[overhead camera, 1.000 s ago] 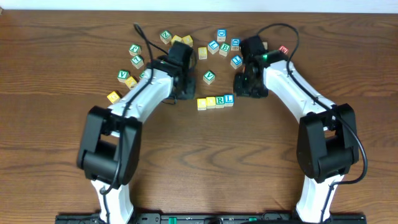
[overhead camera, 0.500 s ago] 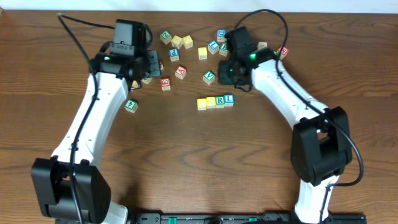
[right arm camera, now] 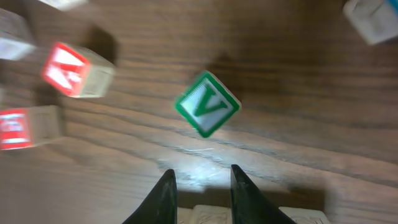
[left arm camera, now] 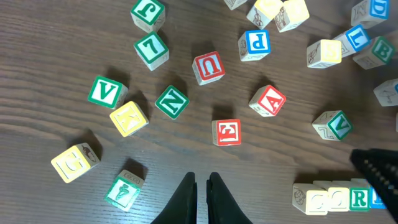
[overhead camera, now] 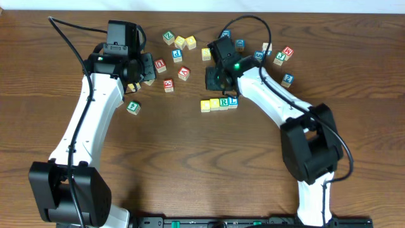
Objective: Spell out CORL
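Note:
Four cubes stand in a row reading CORL: two yellow faces, a green R and a blue L. My right gripper hovers just behind that row. In the right wrist view the right gripper is open with bare table between its tips. A row cube shows at the bottom edge and a green V cube lies ahead. My left gripper hangs at the back left, shut and empty. The row appears at that view's lower right, its L end partly hidden.
Loose lettered cubes are scattered behind the row: a red E, red A, red U, green N and yellow cubes. More cubes lie at the back right. A green picture cube sits at the left.
The left arm swung away from the centre to the back left, then held still. The right arm moved left, over the green V cube behind the row.

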Robot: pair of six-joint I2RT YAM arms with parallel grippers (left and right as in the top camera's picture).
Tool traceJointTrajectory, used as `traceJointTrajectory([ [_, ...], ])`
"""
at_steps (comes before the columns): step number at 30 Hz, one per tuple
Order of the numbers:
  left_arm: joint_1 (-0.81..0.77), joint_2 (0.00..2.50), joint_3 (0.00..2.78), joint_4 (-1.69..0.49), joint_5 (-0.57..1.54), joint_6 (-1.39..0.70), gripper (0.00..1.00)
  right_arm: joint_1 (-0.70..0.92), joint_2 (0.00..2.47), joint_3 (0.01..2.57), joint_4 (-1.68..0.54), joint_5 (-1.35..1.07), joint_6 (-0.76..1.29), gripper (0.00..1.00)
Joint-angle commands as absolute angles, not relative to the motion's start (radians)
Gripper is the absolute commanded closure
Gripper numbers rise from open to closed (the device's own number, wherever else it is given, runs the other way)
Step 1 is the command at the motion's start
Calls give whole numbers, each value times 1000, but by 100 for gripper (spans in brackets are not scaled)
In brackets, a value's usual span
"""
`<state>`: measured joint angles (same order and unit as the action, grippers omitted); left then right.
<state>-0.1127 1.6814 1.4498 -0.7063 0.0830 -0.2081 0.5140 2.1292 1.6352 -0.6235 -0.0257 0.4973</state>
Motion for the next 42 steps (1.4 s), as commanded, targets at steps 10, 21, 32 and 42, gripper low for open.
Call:
traceJointTrajectory([
  [10, -110, 1678, 1464, -710, 66, -195, 92, 535, 2176, 1640, -668, -9, 545, 80],
  [21, -110, 1678, 1462, -711, 66, -195, 92, 539, 2179, 1640, -701, -6, 554, 80],
  [32, -110, 1678, 1462, -718, 66, -196, 92, 539, 2198, 1639, -714, -6, 572, 79],
  [42, -110, 1678, 1462, -719, 66, -195, 92, 539, 2198, 1639, -722, -7, 576, 79],
])
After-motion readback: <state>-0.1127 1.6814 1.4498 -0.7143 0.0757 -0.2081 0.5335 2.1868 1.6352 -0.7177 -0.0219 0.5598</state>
